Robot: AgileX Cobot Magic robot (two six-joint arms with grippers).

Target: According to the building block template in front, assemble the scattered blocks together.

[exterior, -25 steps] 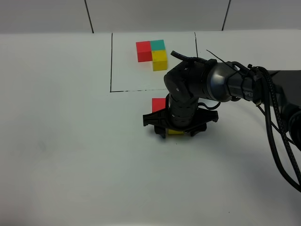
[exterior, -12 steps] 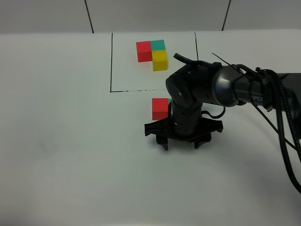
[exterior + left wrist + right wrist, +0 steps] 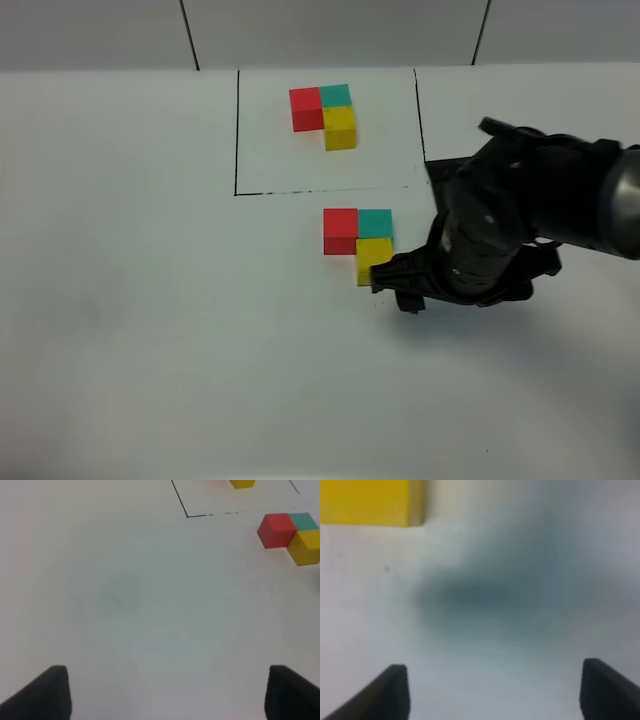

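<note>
The high camera overlooks everything; the left wrist view, farther back, shares the yellow block with the right's close-up.

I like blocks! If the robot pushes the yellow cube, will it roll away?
Probably not: the yellow cube has flat faces, so it should slide. It sits against the teal cube, so a push could shove that too. It looks stiff and probably light.

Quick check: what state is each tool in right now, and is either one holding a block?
Left tool: open, holding nothing.
Right tool: open, holding nothing; the yellow block lies clear of it.
</note>
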